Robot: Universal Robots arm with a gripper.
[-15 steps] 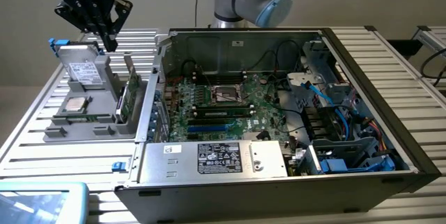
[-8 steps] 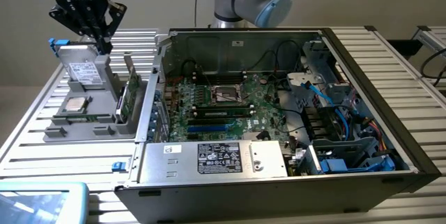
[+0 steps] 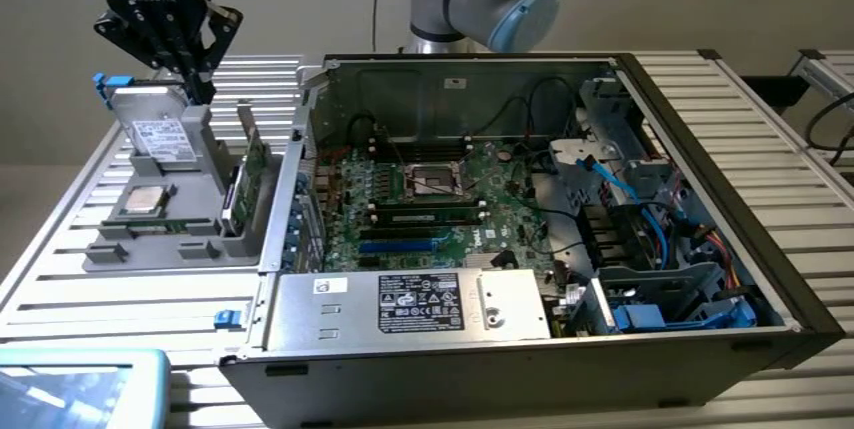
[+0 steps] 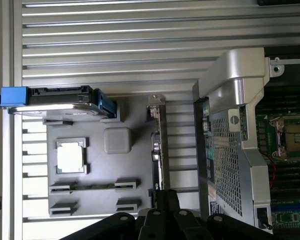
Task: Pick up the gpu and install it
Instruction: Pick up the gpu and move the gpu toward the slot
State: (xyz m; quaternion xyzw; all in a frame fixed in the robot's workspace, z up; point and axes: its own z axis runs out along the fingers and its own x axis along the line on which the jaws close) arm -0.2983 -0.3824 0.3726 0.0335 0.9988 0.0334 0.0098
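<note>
Your gpu (image 3: pixel 254 179) is green, and its tray (image 3: pixel 160 249) is plain grey. Your pincer (image 3: pixel 198 84) is black. The surface (image 3: pixel 80 289) is silver with ribbed stripes.

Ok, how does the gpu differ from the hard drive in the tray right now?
The gpu is a thin green card; the hard drive is thicker, silver and white-labelled. The hard drive has blue clips at its ends; the gpu ends in a silver bracket. Both stand on edge in the grey tray.
</note>
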